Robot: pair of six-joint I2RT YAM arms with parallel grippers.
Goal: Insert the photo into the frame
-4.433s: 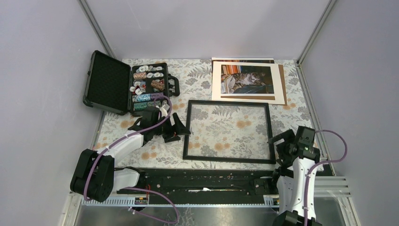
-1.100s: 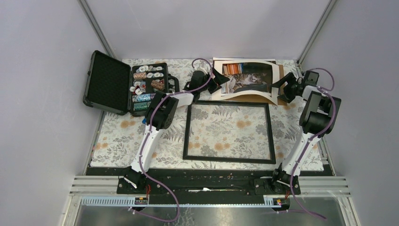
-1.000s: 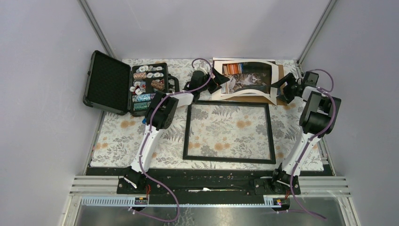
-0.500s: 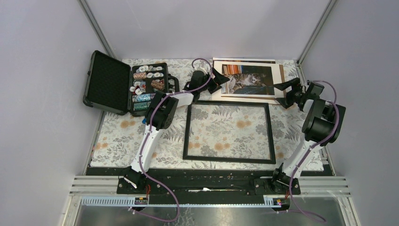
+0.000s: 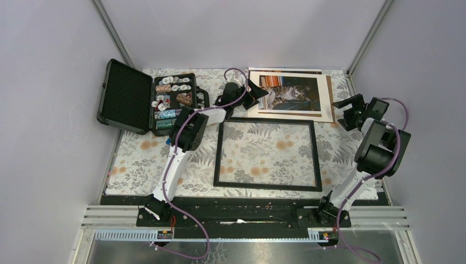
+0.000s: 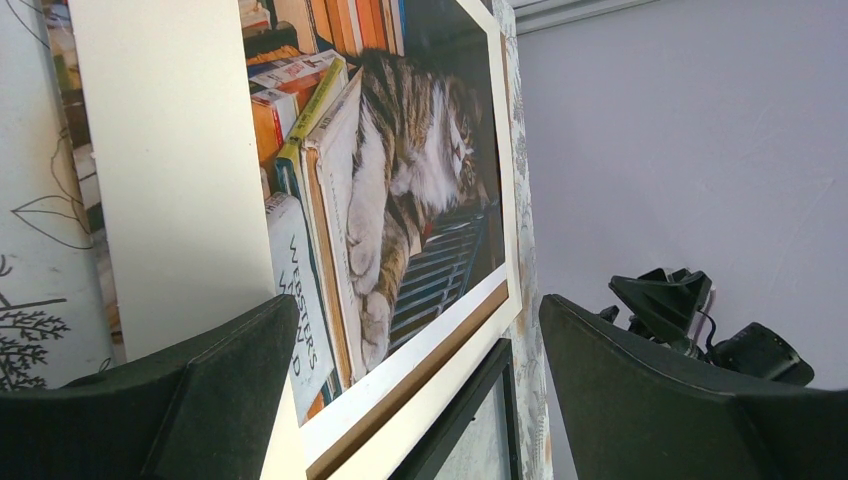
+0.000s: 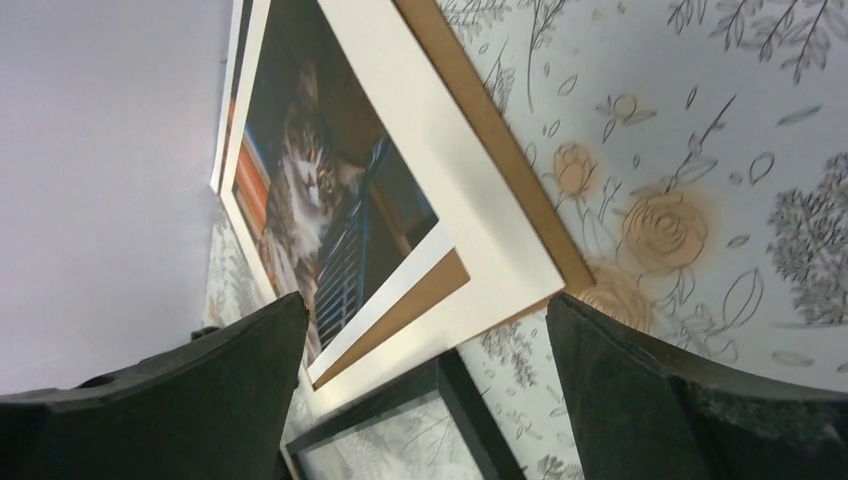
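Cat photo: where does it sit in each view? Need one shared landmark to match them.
Top external: cat photo lies far centre-right on the table, just beyond the black frame.
Left wrist: cat photo fills the upper centre, seen obliquely.
Right wrist: cat photo is upper left.
Shared landmark: the black frame's moulding beside the print, in all three.

White link shells [image 5: 173, 169], black joint housings [image 5: 189, 127], both sides alike. Purple cable [image 5: 235, 70] looped along each. Matte black, broad wedge fingers [image 6: 690, 400]. Black bases [image 5: 156, 208] bottom of overhead view.
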